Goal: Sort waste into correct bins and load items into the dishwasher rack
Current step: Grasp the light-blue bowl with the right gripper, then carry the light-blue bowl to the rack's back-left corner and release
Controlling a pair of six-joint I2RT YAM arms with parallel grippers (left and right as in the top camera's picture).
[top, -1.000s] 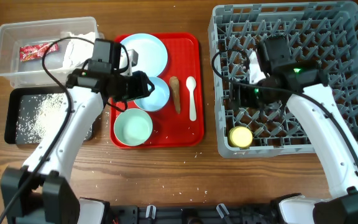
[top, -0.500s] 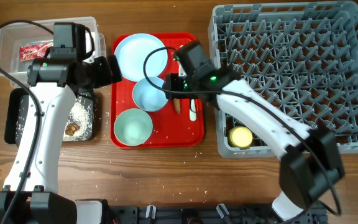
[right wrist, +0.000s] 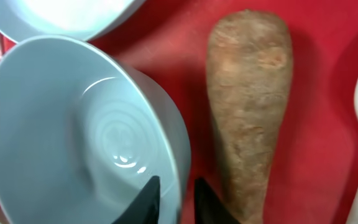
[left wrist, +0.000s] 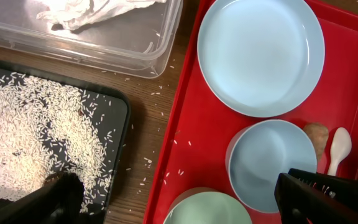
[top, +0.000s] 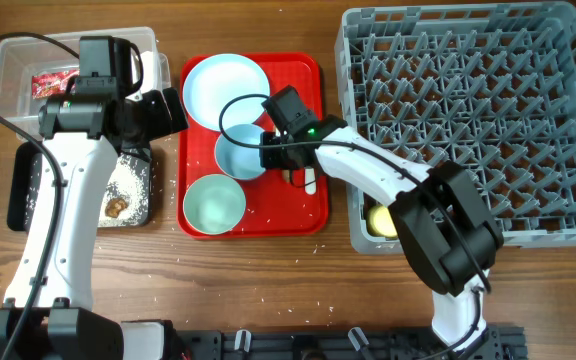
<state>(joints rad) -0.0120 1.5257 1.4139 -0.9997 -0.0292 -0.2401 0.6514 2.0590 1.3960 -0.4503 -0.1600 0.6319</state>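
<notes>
My right gripper (top: 269, 153) (right wrist: 178, 190) is shut on the rim of the pale blue-white bowl (top: 236, 152) (right wrist: 73, 143), one finger inside and one outside. Just right of it on the red tray lie the brown carrot-shaped stick (right wrist: 250, 106) and the white spoon (left wrist: 339, 146). The blue plate (top: 226, 85) and the mint bowl (top: 213, 203) also sit on that tray. My left gripper (top: 163, 112) (left wrist: 185, 208) hangs open between the black tray (top: 18, 190) and the red tray. Rice (left wrist: 36, 130) and a brown lump (top: 117, 207) lie in the black tray.
The clear tub (top: 8, 105) holds a red-and-white wrapper (top: 53, 82) and crumpled paper (left wrist: 98, 12). The grey rack (top: 528, 120) fills the right side, with a yellow cup (top: 380, 218) in its front left corner. Loose rice grains dot the red tray (top: 303, 215) and the wood.
My right arm swung from the rack to the red tray and its jaws closed on the blue bowl's rim. My left gripper moved left, opened, and a brown lump now lies in the black tray.
</notes>
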